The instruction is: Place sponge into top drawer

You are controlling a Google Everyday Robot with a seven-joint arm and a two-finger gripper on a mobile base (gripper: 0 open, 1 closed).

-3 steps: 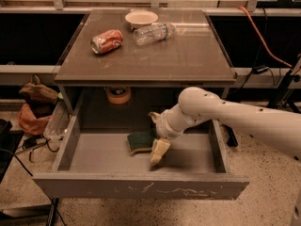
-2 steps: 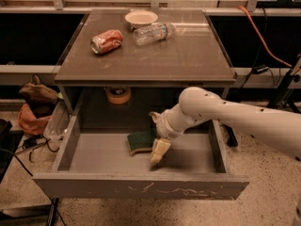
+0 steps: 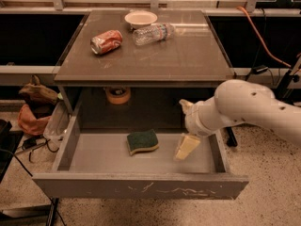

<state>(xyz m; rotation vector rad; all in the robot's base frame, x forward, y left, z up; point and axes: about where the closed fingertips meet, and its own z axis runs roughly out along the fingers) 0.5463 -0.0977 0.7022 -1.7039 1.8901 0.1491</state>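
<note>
Sponge (image 3: 142,141) flat in top drawer (image 3: 141,188); gripper (image 3: 185,125) beside it, spread, empty; can (image 3: 106,41), bottle (image 3: 153,33), bowl (image 3: 140,18) on table (image 3: 160,58)

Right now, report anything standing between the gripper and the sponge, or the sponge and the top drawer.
Nothing visible does. The sponge already lies on the floor of the top drawer. The gripper hangs inside the drawer beside it, apart, with only bare floor between them.

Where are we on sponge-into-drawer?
Done: the sponge lies flat on the drawer floor. In hand: nothing; the end effector hangs open over the drawer's right part, beside the sponge and apart from it. Remaining: probably just pulling the arm out.
</note>
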